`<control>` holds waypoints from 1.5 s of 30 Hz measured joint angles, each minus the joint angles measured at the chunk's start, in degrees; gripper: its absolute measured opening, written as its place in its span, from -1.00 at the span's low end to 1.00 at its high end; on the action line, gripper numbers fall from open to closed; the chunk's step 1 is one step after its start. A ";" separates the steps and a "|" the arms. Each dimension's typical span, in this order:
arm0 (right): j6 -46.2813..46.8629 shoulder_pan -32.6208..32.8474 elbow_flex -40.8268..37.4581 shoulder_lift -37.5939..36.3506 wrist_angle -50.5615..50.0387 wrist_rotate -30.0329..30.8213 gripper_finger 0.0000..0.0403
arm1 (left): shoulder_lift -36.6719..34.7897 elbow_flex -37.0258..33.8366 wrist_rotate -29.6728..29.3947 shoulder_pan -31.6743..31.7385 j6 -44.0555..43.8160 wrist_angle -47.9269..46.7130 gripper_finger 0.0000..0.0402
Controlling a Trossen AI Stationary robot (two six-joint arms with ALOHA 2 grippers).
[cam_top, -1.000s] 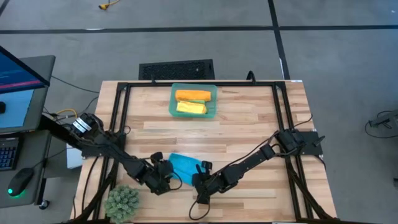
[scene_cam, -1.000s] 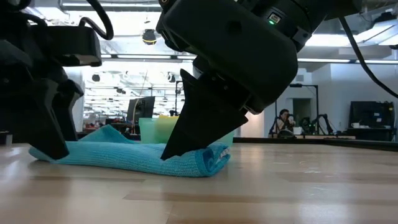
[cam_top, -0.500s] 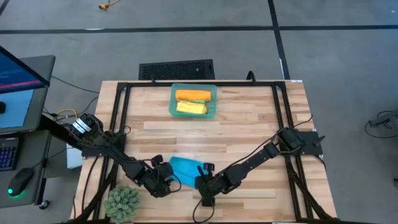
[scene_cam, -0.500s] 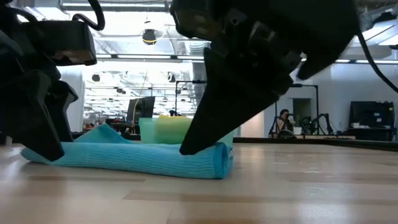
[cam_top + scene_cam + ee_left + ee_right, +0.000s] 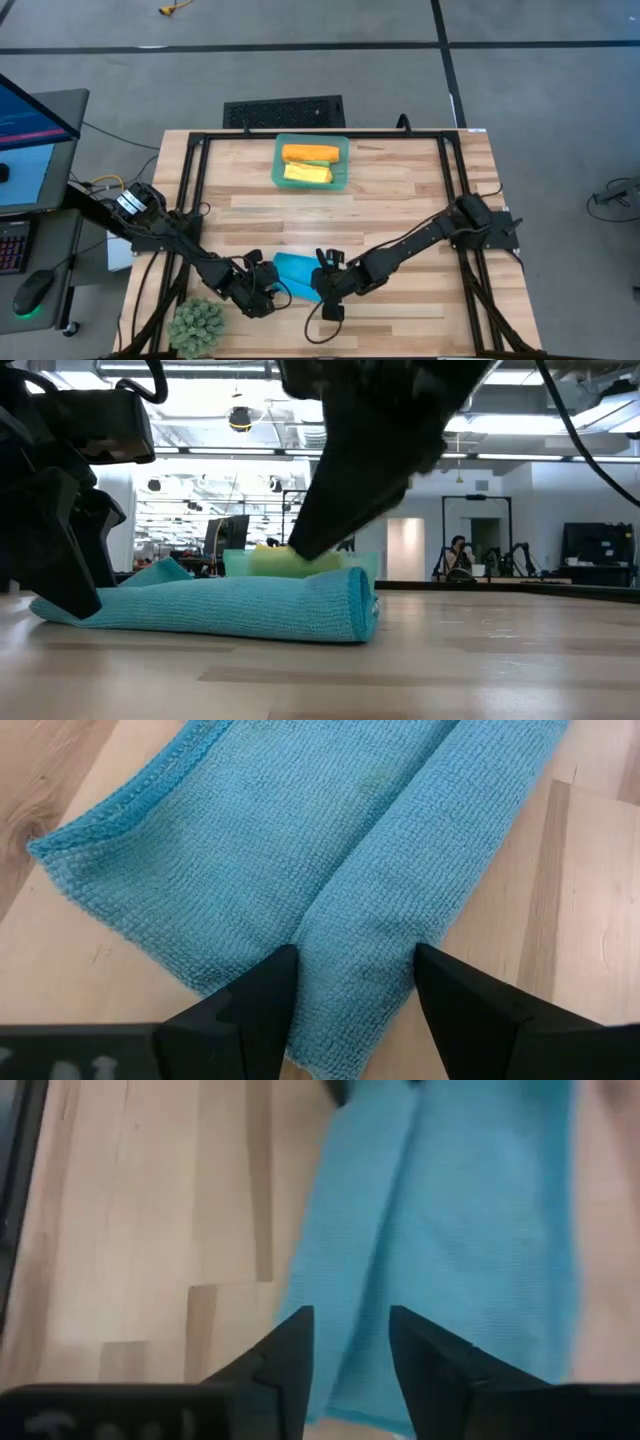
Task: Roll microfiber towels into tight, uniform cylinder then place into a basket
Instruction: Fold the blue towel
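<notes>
The blue towel [image 5: 215, 606], a ribbed knit microfiber cloth partly rolled into a soft cylinder with one flap lying flat, rests on the pale wooden worktop [image 5: 400, 195], well apart from the translucent teal basket [image 5: 311, 163]. In the basket lie two rolled towels, orange [image 5: 310, 153] and yellow [image 5: 307, 173]. The left gripper [image 5: 350, 982] reaches low from one end, its spread fingers straddling the roll. The right gripper [image 5: 350, 1345], raised clear of the towel, has parted fingers over the opposite end, gripping nothing.
</notes>
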 joint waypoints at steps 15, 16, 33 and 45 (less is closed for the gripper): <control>-16.48 9.60 0.12 3.03 8.96 7.73 -0.24 | 0.02 0.00 -0.04 0.04 -1.88 0.12 -0.02; -16.18 9.93 0.10 3.83 8.55 8.09 -0.25 | 0.02 0.00 -0.04 0.04 -1.88 0.16 -0.02; -14.53 8.07 0.07 6.54 5.73 13.78 -0.39 | 0.04 -0.01 -0.07 0.04 -2.34 0.21 -0.02; -7.86 5.20 -0.43 6.53 1.27 10.82 -0.39 | 0.07 0.00 0.02 0.04 -2.34 0.40 -0.02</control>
